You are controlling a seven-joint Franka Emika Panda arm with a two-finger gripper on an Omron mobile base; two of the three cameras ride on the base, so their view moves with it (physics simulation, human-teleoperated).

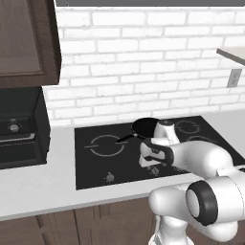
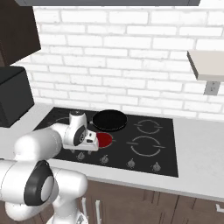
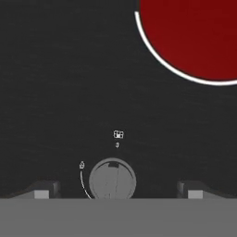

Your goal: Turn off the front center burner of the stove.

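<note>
Gripper (image 3: 115,193) over a stove (image 2: 162,164) knob (image 3: 112,179)
Fingers spread wide apart, knob centred between them; the glowing front center burner (image 3: 194,37) lies just beyond.

Stove (image 1: 95,162) seemingly smooth black glass.

A pale grey tabletop (image 1: 43,184) is running along the white brick wall, carrying the stove (image 1: 95,165) set flush into it. A black frying pan (image 2: 109,120) is sitting on the glass at the back. A boxy black appliance (image 1: 19,127) is standing at the left end, seemingly directly on the tabletop.
</note>
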